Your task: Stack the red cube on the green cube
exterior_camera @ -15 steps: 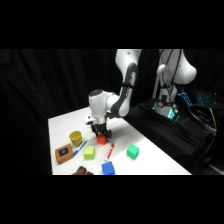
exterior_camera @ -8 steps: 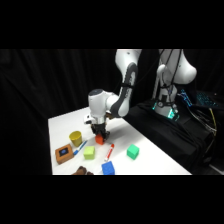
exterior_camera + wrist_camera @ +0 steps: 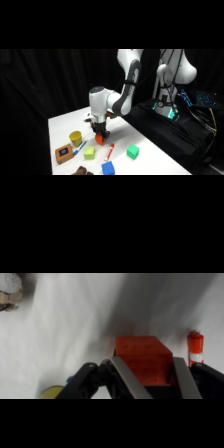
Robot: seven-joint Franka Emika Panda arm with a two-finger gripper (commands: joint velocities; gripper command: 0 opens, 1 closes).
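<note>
The red cube (image 3: 100,139) sits between the fingers of my gripper (image 3: 100,135), at or just above the white table (image 3: 65,122), left of centre. In the wrist view the red cube (image 3: 144,358) fills the gap of the gripper (image 3: 146,361), and both fingers press against its sides, so the gripper is shut on it. The green cube (image 3: 132,151) rests on the table to the right of the gripper and nearer the front, apart from it. It does not show in the wrist view.
A red marker pen (image 3: 110,149) lies just right of the gripper, its cap (image 3: 195,345) close to the red cube. A yellow cup (image 3: 76,137), a brown box (image 3: 64,152), a yellow-green cube (image 3: 89,152) and a blue cube (image 3: 108,168) stand at the front left.
The gripper and the red cube have stayed almost in place, perhaps a touch higher than before. The other objects have not moved.
</note>
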